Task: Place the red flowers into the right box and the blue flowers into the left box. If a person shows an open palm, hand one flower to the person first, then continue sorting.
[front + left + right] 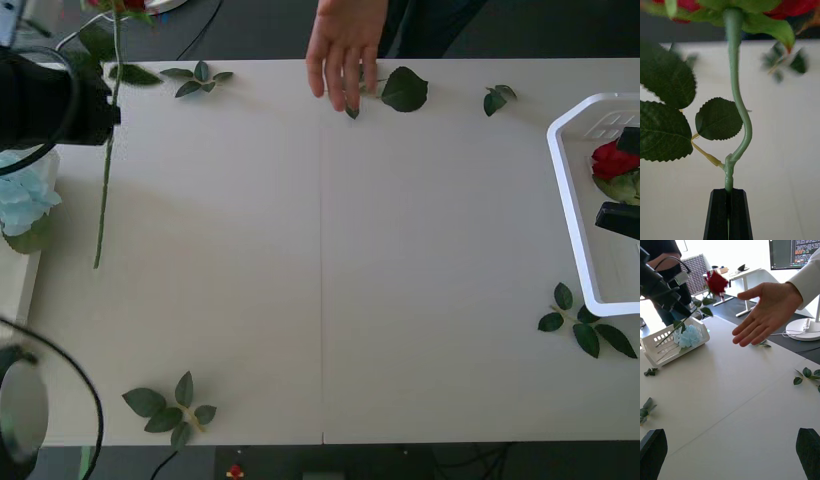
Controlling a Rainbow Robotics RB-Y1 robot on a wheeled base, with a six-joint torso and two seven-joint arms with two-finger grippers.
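rose (pixel 738 112) clamped by its thin bent green stem between the black fingers of the left gripper (pixel 728 195), held up at about ten o'clock over the table (pixel 320 280). the person's open hand (pixel 345 50) waits at twelve o'clock, so the handover looks pending. a pale papery blue flower (pixel 22 200) lies in the slotted white plastic left box (pixel 662 348); another red bloom (pixel 612 160) sits in the right box (pixel 570 200) at three o'clock, where the right gripper (pixel 730 450) hangs spread.

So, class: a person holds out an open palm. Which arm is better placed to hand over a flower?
Left. The left gripper already clamps a red rose by its stem, near the person's hand; the right gripper is open over the table, holding nothing.
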